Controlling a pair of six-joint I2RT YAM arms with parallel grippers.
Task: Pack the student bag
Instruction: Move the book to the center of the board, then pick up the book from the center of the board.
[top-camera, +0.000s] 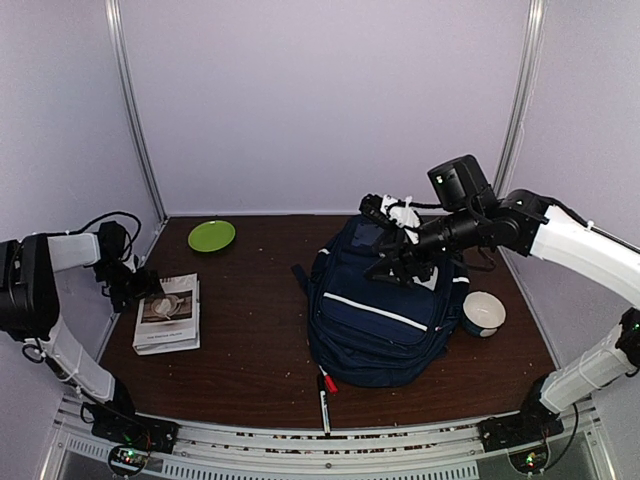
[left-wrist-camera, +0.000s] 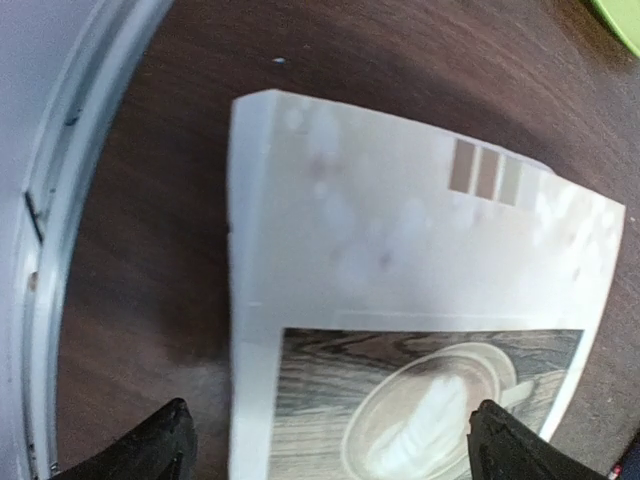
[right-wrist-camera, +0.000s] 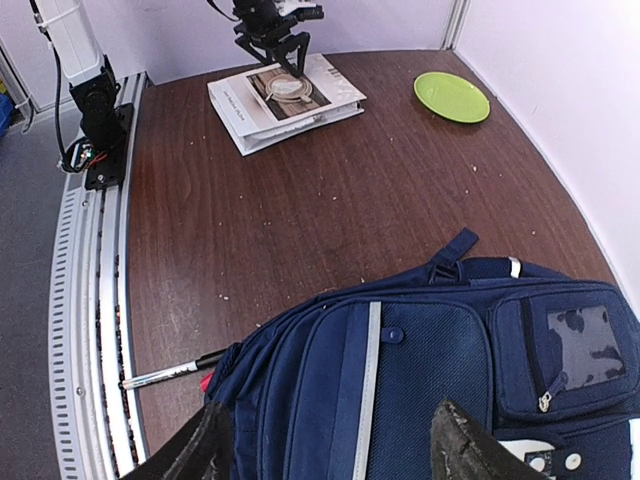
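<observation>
The navy-blue student bag (top-camera: 385, 318) lies front-up on the brown table, right of centre, its white stripes showing. It fills the lower part of the right wrist view (right-wrist-camera: 430, 380). My right gripper (top-camera: 396, 262) hovers over the bag's far top end, open and empty (right-wrist-camera: 335, 455). A white book with a coffee-cup picture (top-camera: 169, 312) lies at the left. My left gripper (top-camera: 140, 285) is just above its far left corner, open and empty (left-wrist-camera: 335, 450). One finger is over the table, the other over the cover (left-wrist-camera: 400, 260).
A green plate (top-camera: 211, 236) sits at the back left. A white and blue bowl (top-camera: 484, 313) stands right of the bag. A marker pen (top-camera: 324, 402) and a small red item (top-camera: 329, 383) lie by the bag's near edge. The booth walls close off the sides.
</observation>
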